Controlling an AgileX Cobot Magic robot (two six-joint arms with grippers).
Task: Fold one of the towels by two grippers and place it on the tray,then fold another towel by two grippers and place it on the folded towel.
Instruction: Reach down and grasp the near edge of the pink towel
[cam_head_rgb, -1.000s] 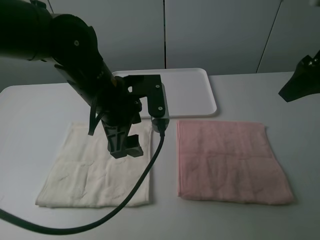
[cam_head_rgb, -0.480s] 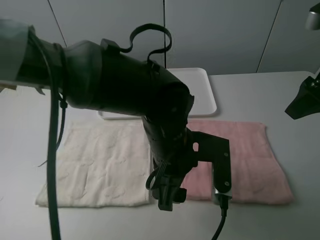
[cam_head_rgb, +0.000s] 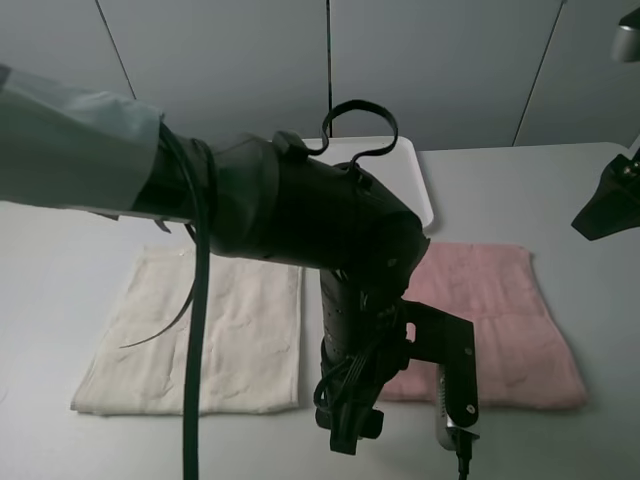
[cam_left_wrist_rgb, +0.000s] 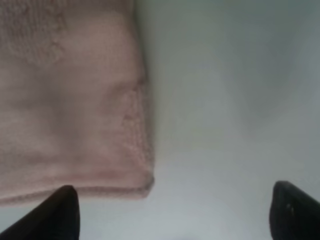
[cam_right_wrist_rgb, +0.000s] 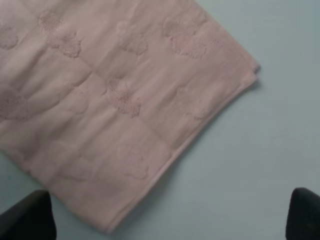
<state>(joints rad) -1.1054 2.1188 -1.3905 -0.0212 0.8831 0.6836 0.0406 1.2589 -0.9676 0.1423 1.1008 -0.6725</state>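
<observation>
Tabletop (cam_head_rgb: 560, 440), front edge: you're hovering L gripper (cam_left_wrist_rgb: 175, 210) over pink towel's (cam_head_rgb: 490, 300) corner; L & R gripper (cam_right_wrist_rgb: 170, 215) fingers are gaping wide.

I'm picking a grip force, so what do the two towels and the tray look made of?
Pink towel: soft woven cloth, probably terry cotton, matt, with a raised pattern and hemmed edge.
Cream towel: seemingly the same cloth, matt, lightly creased.
Tray: looks like smooth white plastic, with a rounded raised rim; coated metal is possible.
</observation>
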